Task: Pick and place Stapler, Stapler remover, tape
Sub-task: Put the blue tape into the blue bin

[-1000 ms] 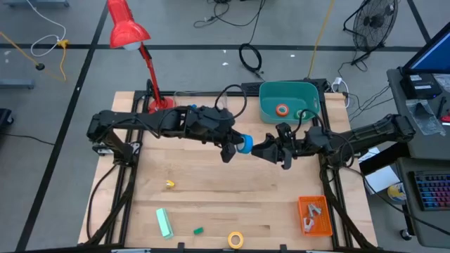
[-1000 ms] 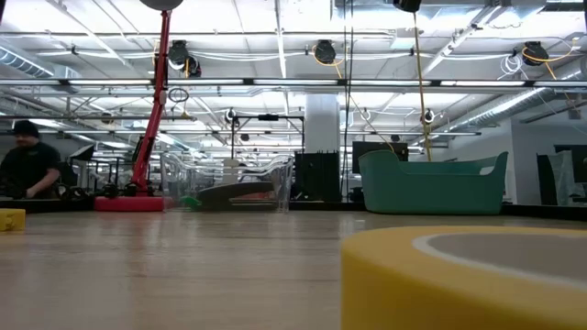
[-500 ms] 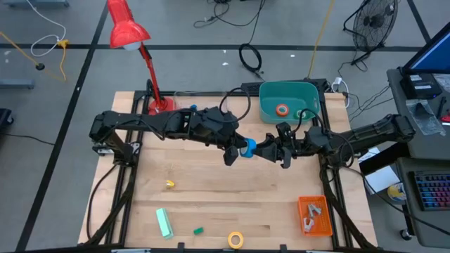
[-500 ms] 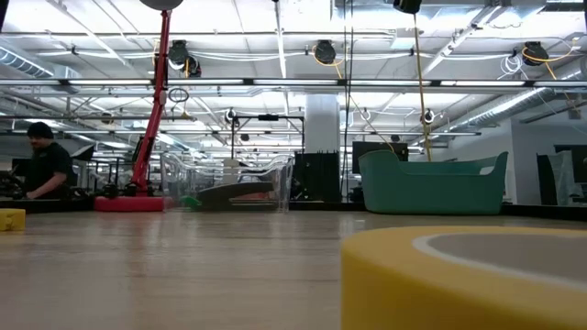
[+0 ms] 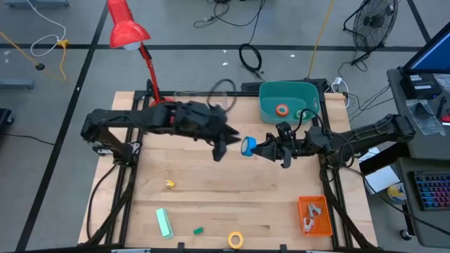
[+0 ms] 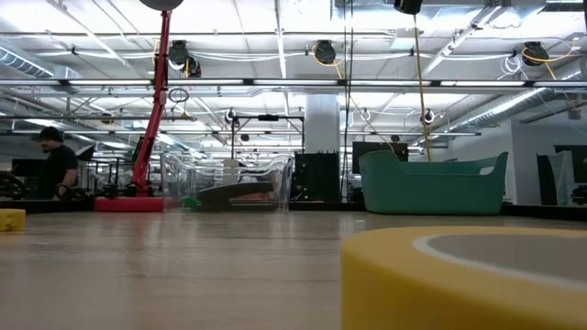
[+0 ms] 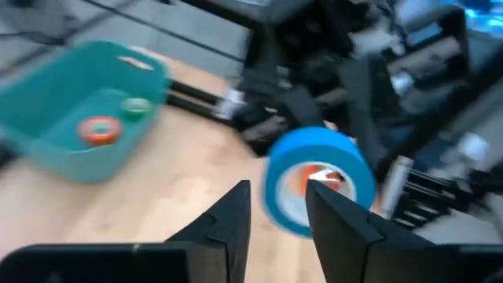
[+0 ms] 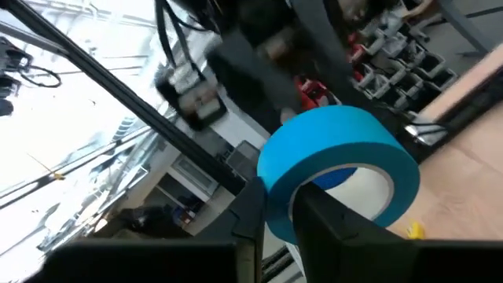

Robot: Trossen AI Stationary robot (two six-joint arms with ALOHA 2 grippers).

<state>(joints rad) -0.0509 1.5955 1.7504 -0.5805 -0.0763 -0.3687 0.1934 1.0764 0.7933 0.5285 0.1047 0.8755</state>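
Above table centre, right pincer [image 5: 259, 149] clamps smooth blue tape ring [image 5: 248, 146]; left pincer [image 5: 223, 145] beside, fingers parted.

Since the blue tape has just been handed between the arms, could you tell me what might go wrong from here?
1. The right gripper holds the blue tape by its wall only, above the table; a slip would drop it short of the teal bin.
2. The left gripper is open beside the roll; it could knock the roll.
3. The bin already holds an orange roll and a green roll.
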